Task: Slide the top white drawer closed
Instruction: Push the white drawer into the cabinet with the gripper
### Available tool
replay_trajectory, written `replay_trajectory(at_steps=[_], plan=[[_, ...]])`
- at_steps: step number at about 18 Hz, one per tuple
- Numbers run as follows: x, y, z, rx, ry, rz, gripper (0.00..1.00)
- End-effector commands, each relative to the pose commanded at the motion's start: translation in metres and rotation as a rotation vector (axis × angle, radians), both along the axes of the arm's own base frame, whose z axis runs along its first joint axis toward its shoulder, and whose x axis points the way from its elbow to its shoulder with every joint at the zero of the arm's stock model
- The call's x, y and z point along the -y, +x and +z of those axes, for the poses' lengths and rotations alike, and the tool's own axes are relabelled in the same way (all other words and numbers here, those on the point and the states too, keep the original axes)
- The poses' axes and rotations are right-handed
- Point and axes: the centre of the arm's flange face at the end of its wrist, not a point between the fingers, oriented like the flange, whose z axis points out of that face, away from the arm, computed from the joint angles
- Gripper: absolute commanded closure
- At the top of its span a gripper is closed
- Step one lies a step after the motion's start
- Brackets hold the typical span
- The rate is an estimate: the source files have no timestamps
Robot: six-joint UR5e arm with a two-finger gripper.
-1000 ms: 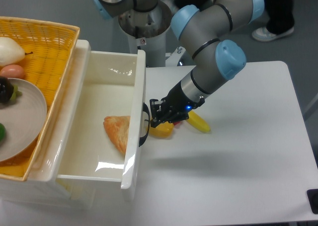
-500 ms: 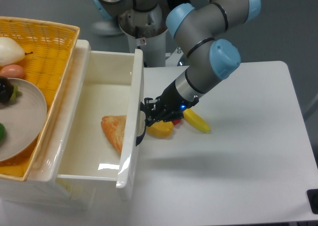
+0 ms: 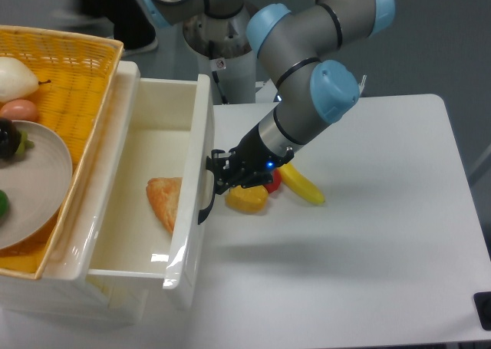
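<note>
The top white drawer stands partly pulled out of the white cabinet, its front panel facing right with a black curved handle. An orange pastry-like piece lies inside it. My gripper presses against the front panel right at the handle, fingers close together; nothing shows between them. The fingertips are dark and partly merge with the handle.
A yellow wicker basket sits on top of the cabinet at left, holding a grey plate and fruit. Just right of the drawer front lie an orange-yellow fruit, a small red piece and a banana on the white table.
The gripper has moved left, pushing the drawer front with it. The drawer has slid further into the cabinet, and the pastry inside went along.
</note>
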Motion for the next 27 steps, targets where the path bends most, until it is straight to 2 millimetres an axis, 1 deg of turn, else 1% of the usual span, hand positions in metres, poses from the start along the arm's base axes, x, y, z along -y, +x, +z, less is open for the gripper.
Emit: replay_trajectory(at_steps=[2, 4, 24, 27], plan=[[-0.003, 0.007, 0.004, -0.006, 0.004, -0.012, 0.89], [-0.004, 0.009, 0.006, -0.009, 0.006, -0.015, 0.89], [-0.036, 0.059, 0.003, 0.001, -0.026, -0.066, 0.88], [-0.038, 0.061, 0.004, 0.004, -0.033, -0.059, 0.88]])
